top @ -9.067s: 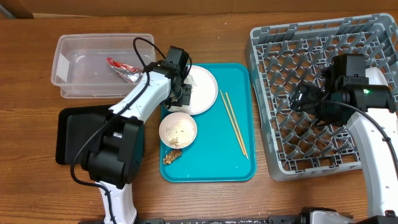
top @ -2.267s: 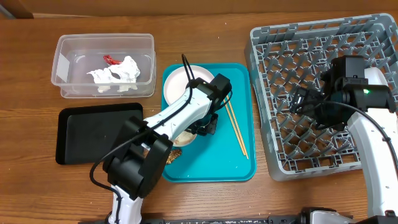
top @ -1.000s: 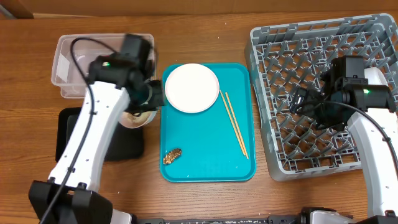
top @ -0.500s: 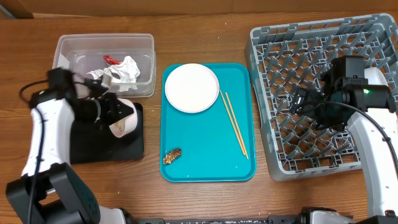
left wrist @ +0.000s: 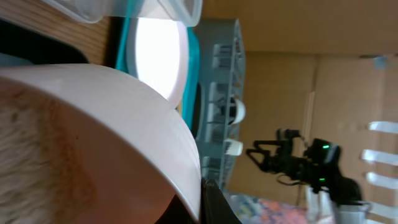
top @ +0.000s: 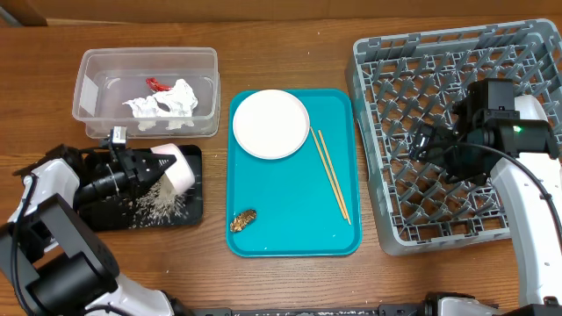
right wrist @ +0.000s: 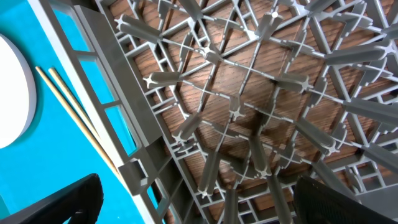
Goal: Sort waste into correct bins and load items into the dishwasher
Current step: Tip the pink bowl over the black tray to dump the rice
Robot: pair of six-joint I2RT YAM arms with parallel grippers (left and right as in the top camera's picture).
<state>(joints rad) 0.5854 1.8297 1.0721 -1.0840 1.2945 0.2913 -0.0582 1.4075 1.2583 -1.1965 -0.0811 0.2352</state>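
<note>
Bowl (top: 178, 167) tipped sideways, mouth apparently facing down.

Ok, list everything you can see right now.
clear plastic rectangular tub: one, clear, table's back left.
crumpled white paper napkin: one, white, in the tub.
small shiny red wrapper: one, red, in the tub.
shallow black rectangular tray: one, black, before the tub.
loose white rice grains: many, white, on the black tray.
small white bowl: one, white, tipped over the black tray.
large teal plastic tray: one, teal, centre.
round white plate: one, white, teal tray's back.
thin wooden chopsticks: two, tan, teal tray's right.
small brown food lump: one, brown, teal tray's front.
grey plastic dish rack: one, grey, right.
wooden table: one, brown, underneath.
left arm: one, black-white, jaws shut on the bowl.
right arm: one, black-white, over the rack, jaws open.
</note>
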